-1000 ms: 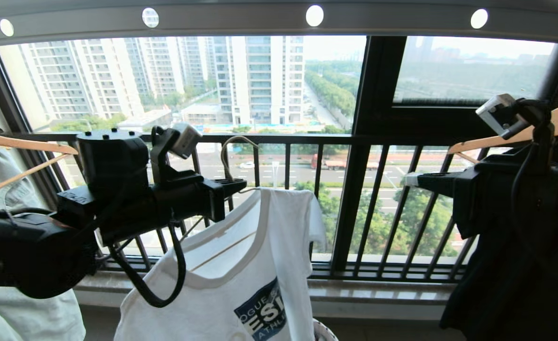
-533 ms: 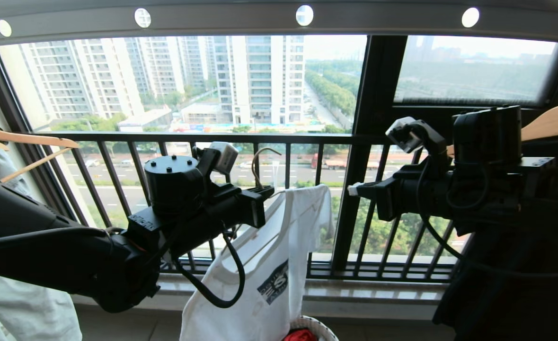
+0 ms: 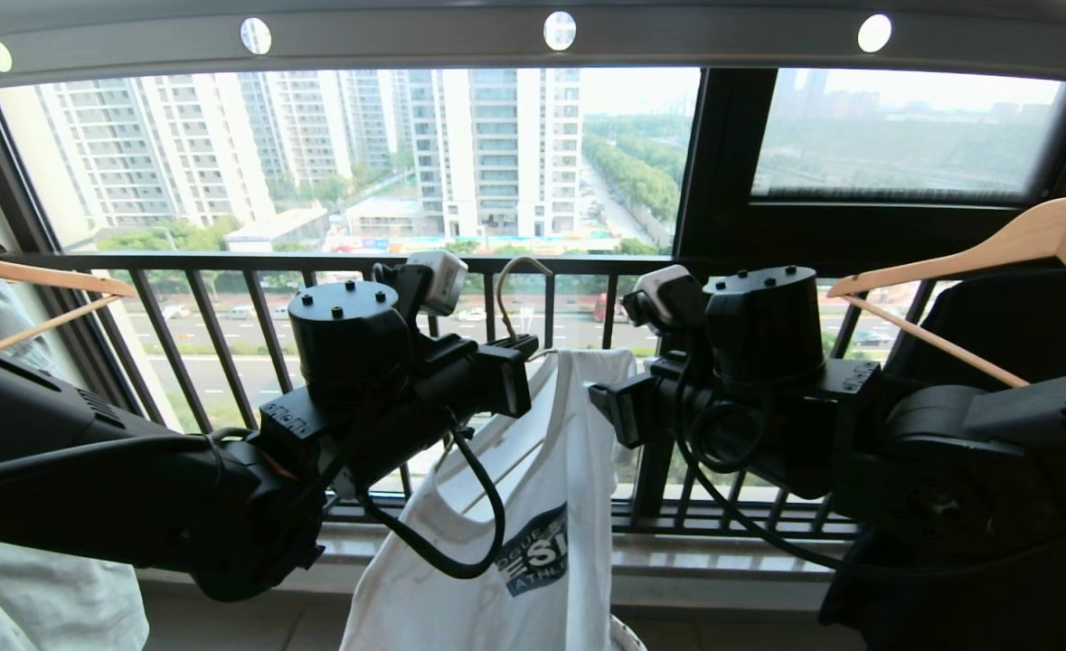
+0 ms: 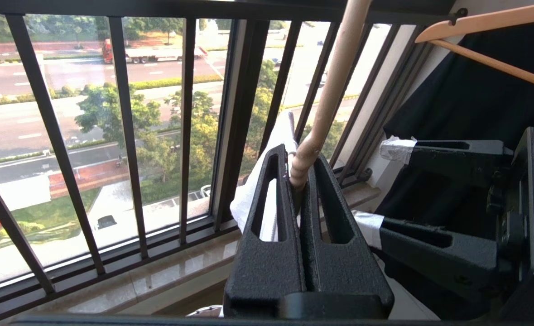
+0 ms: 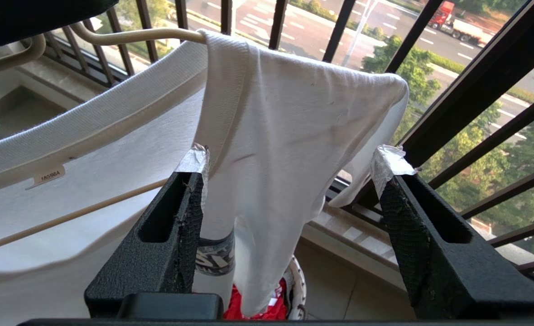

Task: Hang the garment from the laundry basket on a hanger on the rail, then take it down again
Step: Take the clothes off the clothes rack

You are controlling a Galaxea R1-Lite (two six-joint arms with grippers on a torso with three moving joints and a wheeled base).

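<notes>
White garment on hanger; left tool clamps hanger neck; right tool wide apart, empty, straddling shoulder.

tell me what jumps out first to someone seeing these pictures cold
The white T-shirt with its navy chest graphic, draped on a thin beige hanger in the middle before the black window railing. The left gripper is clamped on the hanger's twisted neck, holding it below the grey rail overhead. The right gripper stands open around the shirt's shoulder, with the laundry basket just below.
</notes>
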